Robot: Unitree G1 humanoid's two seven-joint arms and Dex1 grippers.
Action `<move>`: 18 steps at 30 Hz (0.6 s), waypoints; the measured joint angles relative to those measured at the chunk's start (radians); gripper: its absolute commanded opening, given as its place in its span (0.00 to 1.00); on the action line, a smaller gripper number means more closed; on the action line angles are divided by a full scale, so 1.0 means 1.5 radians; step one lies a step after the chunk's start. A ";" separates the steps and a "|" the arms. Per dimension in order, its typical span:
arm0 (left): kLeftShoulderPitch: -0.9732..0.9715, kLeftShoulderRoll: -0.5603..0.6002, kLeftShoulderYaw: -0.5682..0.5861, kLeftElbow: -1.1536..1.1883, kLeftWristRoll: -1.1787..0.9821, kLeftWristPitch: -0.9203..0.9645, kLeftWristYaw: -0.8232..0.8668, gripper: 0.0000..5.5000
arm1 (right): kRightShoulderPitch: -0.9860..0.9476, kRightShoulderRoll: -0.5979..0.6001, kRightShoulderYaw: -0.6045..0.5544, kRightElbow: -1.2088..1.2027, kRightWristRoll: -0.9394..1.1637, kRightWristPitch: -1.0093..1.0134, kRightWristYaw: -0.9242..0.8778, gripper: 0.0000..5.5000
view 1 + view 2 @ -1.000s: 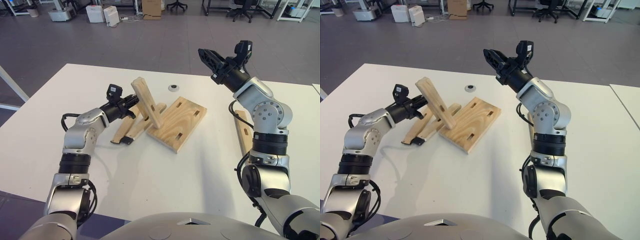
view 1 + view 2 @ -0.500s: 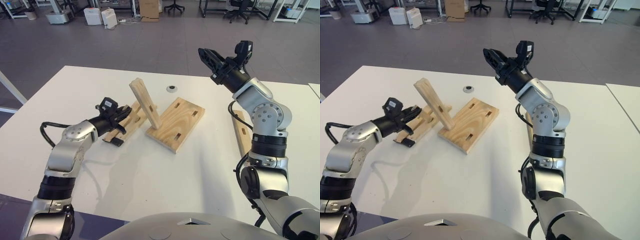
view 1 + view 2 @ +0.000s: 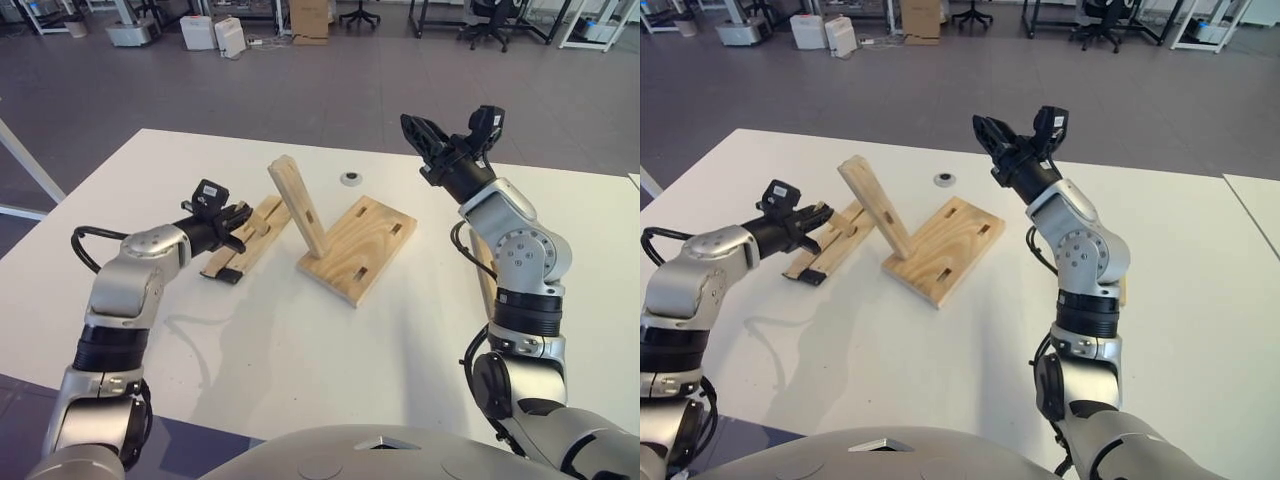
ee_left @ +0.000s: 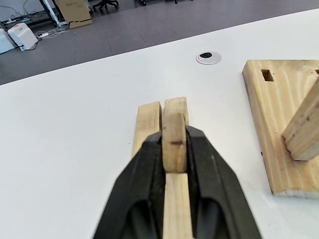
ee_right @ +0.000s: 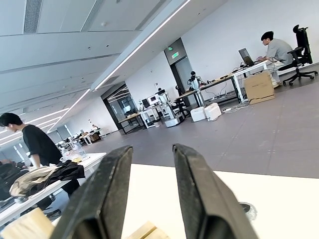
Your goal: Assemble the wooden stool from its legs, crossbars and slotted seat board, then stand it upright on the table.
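Low over the desk (image 3: 300, 340), the left fingers (image 4: 144, 167) are clamped on either side of a wooden piece (image 4: 174, 137), above two flat-lying bars (image 4: 147, 122). Nearby lies the slotted seat board (image 3: 358, 248). The right fingers (image 5: 107, 191) hover apart, raised.

Over the last second my left arm swung its elbow out wide and pulled back to my left. So the left gripper (image 3: 236, 220), with a wooden bar (image 4: 174, 144) pinched in it, has backed off from the leaning leg (image 3: 300, 205). The flat wooden pieces (image 3: 258, 225) slid left with it, and their far end no longer pokes past that leg. Head camera drifted a bit too.
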 measured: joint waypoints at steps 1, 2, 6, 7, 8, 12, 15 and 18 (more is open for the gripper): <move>-0.028 0.011 -0.016 0.027 0.003 0.005 -0.020 0.07 | 0.005 0.002 -0.003 -0.003 0.000 -0.004 -0.004 0.27; -0.059 0.022 -0.034 0.052 0.013 0.011 -0.043 0.07 | 0.015 0.009 -0.004 -0.006 0.000 -0.006 -0.013 0.27; -0.186 0.056 -0.123 0.158 0.055 0.024 -0.152 0.07 | 0.025 0.020 -0.008 -0.019 0.000 -0.012 -0.036 0.27; -0.213 0.058 -0.140 0.183 0.070 0.023 -0.179 0.07 | 0.027 0.023 -0.010 -0.020 -0.001 -0.013 -0.041 0.27; -0.230 0.058 -0.152 0.203 0.079 0.018 -0.195 0.07 | 0.033 0.024 -0.010 -0.022 -0.001 -0.015 -0.044 0.27; -0.318 0.029 -0.192 0.301 0.120 -0.009 -0.247 0.07 | 0.068 0.039 -0.006 -0.030 -0.006 -0.022 -0.065 0.27; -0.352 0.015 -0.208 0.351 0.140 -0.035 -0.283 0.07 | 0.100 0.040 0.005 -0.031 -0.023 -0.021 -0.076 0.27; -0.385 0.007 -0.222 0.406 0.165 -0.064 -0.319 0.07 | 0.102 0.040 0.004 -0.030 -0.027 -0.022 -0.089 0.27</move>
